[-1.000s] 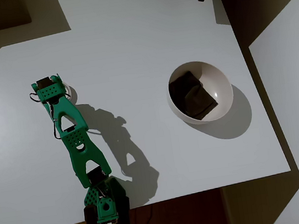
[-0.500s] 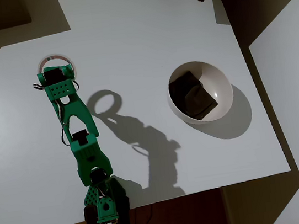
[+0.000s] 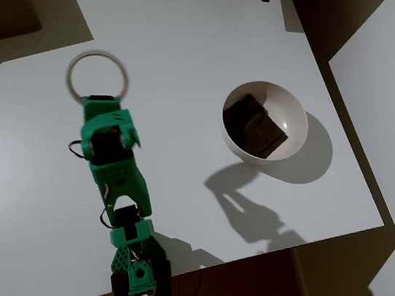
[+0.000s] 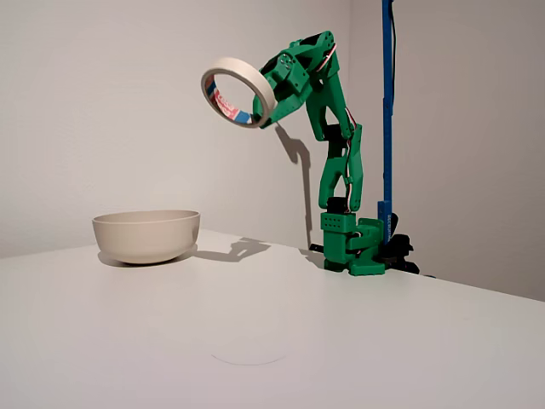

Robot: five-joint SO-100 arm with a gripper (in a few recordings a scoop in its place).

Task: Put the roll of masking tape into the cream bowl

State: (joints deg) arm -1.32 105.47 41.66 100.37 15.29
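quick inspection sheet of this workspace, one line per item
surface: white table, bare apart from the bowl and the arm's base
job's things: roll of masking tape held high in the air, tilted; cream bowl on the table, apart from it
clutter: dark cloth lump inside the bowl
grippers: green gripper shut on the tape ring's edge
cables: thin wires along the arm
surroundings: blue pole behind the arm's base, plain wall
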